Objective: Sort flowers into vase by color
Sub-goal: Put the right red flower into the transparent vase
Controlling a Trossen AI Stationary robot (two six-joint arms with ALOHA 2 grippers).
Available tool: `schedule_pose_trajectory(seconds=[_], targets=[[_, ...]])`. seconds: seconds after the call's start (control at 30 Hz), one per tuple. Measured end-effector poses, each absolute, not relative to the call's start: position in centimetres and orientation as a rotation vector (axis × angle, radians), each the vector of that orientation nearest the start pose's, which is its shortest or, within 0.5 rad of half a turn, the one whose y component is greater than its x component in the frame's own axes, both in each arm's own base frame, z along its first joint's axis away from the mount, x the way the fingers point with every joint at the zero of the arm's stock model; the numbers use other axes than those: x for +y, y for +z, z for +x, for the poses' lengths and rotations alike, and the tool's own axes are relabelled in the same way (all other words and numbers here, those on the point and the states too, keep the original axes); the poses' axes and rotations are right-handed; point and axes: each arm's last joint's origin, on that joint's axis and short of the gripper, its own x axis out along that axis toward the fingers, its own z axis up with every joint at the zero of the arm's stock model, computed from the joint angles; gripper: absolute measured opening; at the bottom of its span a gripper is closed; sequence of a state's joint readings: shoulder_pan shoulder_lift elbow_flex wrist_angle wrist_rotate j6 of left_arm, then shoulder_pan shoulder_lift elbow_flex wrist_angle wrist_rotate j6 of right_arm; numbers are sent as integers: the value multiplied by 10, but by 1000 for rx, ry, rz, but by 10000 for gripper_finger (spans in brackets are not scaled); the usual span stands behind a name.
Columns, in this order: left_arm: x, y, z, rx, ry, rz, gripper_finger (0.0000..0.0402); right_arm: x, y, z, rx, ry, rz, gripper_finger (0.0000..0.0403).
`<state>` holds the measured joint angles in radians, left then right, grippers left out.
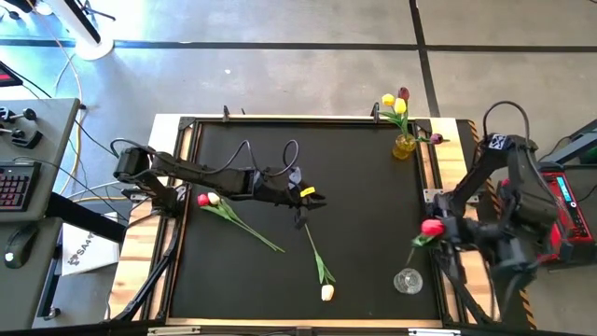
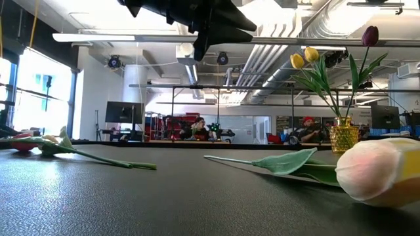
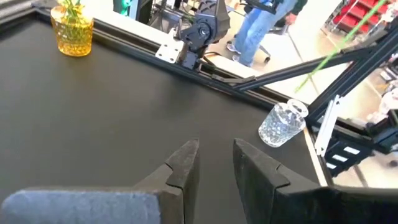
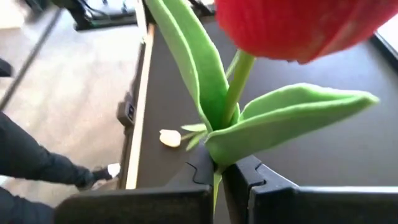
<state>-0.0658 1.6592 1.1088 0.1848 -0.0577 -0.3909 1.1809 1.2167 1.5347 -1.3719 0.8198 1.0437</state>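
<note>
The black tabletop (image 1: 354, 196) sits in a big, bright room. The right end effector (image 4: 219, 169) pinches a red tulip (image 1: 432, 227). The left end effector (image 3: 214, 163) hangs partly spread, empty.

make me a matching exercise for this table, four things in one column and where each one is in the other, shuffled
Things
1. red artificial tulip with green leaves
2. amber textured glass vase
3. clear textured glass vase
4. cream-white artificial tulip on a thin green stem

Places
A. empty, on the black mat near the right arm
B. lying flat on the black mat, bud towards the front edge
C. stem clamped in the right gripper
D. in the mat's far right corner, holding yellow and maroon tulips

Pairs: 1-C, 2-D, 3-A, 4-B
</note>
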Motion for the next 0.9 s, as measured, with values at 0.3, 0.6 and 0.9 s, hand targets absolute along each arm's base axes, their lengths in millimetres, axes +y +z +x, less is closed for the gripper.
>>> schedule_pose_trajectory(seconds=[0.3,0.6,0.9], targets=[[-23,255,373,357,83,-435,85,184,375,55,555,32,160,0],[-22,255,373,341,145,-482,85,190,363,40,556,72,185,0],[-30,255,372,331,172,-485,85,198,357,40,549,70,118,3]])
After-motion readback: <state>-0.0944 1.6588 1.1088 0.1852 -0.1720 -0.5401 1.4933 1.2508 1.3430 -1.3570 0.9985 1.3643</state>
